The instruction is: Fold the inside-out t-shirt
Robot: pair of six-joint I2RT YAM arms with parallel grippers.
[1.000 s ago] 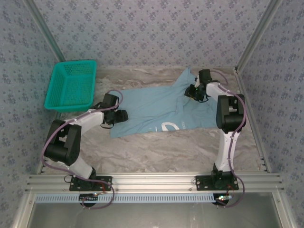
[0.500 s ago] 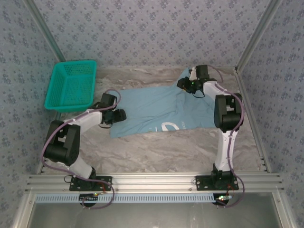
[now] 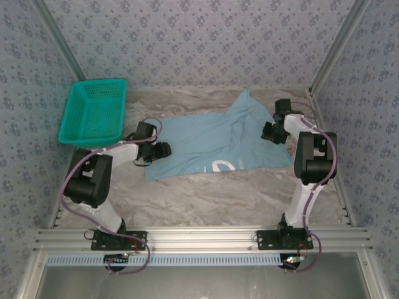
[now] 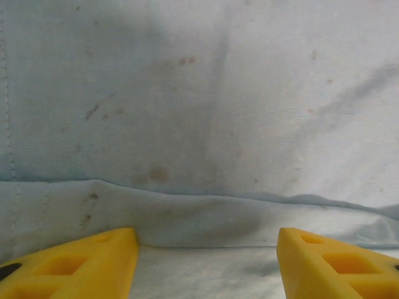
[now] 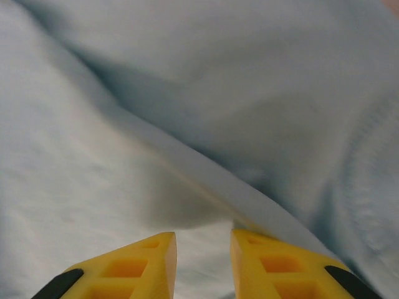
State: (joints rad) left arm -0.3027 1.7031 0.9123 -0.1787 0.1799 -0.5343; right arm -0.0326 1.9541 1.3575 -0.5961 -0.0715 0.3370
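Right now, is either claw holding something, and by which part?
The left claw is open over the t-shirt, holding nothing. The right claw is half closed at a fold of it; a grip cannot be told.

I see a light blue t-shirt [image 3: 212, 140] with a white curved print [image 3: 221, 166], a teal mesh basket [image 3: 93, 115] upper left, marbled beige table [image 3: 206, 193], floral blue-grey walls [image 3: 199, 43].

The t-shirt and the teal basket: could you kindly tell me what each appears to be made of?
The t-shirt looks like soft, matte cloth, probably cotton: fine weave, a stitched seam and limp folds show close up. The basket looks like rigid moulded plastic, with an even mesh of holes.
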